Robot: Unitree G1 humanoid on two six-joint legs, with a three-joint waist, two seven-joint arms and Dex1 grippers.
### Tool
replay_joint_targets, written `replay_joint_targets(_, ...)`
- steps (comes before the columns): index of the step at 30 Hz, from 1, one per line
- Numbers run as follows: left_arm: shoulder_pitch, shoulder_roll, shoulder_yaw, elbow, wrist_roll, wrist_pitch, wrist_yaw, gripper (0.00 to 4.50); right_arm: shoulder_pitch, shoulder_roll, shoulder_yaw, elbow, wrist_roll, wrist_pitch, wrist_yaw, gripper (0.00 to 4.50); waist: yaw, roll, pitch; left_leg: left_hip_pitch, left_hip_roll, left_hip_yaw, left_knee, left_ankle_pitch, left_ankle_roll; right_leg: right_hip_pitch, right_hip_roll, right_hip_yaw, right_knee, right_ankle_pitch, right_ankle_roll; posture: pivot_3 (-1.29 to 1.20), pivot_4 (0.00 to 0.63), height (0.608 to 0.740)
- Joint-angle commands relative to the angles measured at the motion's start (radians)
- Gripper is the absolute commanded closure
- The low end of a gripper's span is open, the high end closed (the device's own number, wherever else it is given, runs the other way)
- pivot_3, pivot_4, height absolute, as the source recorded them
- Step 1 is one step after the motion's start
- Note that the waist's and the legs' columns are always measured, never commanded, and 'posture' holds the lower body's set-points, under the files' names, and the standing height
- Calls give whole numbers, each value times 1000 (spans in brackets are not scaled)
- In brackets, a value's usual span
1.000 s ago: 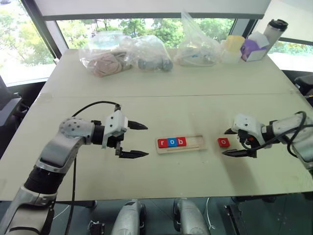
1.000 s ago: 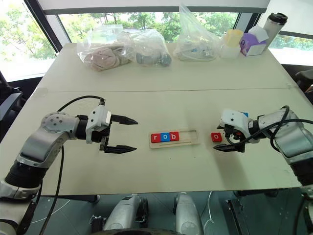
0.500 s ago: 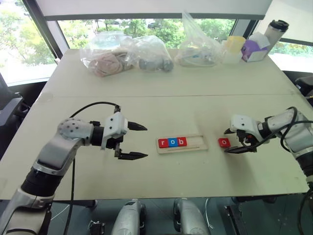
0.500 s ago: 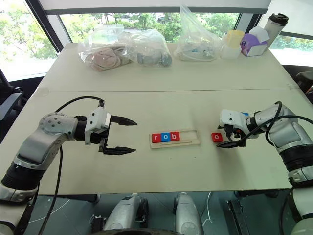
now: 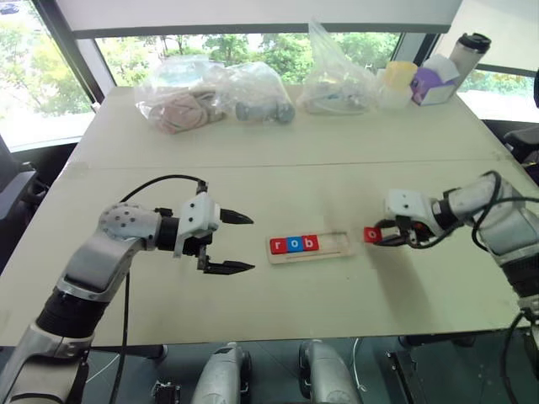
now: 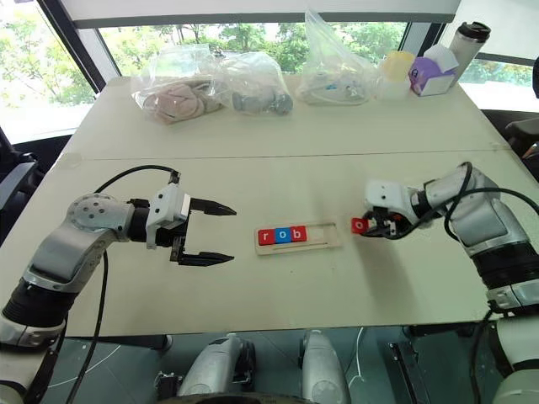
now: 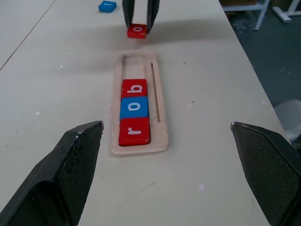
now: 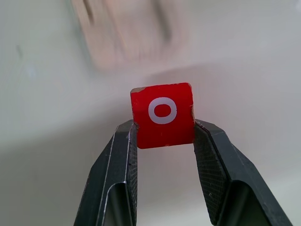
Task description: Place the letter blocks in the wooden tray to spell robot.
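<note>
Right jaws pinch the red o block between them.

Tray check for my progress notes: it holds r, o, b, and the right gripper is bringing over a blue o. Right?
Not quite. The o block in the right gripper is red, as the right wrist view shows. The wooden tray does hold r, o, b.

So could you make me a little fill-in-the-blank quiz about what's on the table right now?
1. The wooden tray already holds three letter blocks spelling ____.
2. The right gripper has its fingers closed on a red block with the letter ____.
3. The left gripper holds nothing; its fingers are ____.
4. A loose block lying beyond the tray is coloured ____.

Missing words: rob; o; open; blue
</note>
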Motion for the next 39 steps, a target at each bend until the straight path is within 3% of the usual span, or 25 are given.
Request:
replay_joint_targets(1, -13, 0, 15, -22, -2, -4, 8, 0, -23, 21, -7, -95, 34, 60, 21, 3372, 4, 0, 0, 0, 0, 0, 0, 0, 0, 0, 0, 0, 0, 0, 0, 0, 150, 740)
replay_joint_targets(13, 22, 6, 31, -60, -9, 11, 46, 0, -51, 106, 99, -70, -44, 10, 28, 3372, 2, 0, 0, -1, -3, 0, 0, 0, -1, 0, -1, 0, 0, 0, 0, 0, 150, 740)
replay_joint_targets(39, 53, 19, 45, -98, -17, 27, 68, 0, -85, 169, 115, 5, -95, -31, 2, 3372, 2, 0, 0, -1, -2, 0, 0, 1, -1, 0, 0, -1, 0, 0, 1, 0, 150, 740)
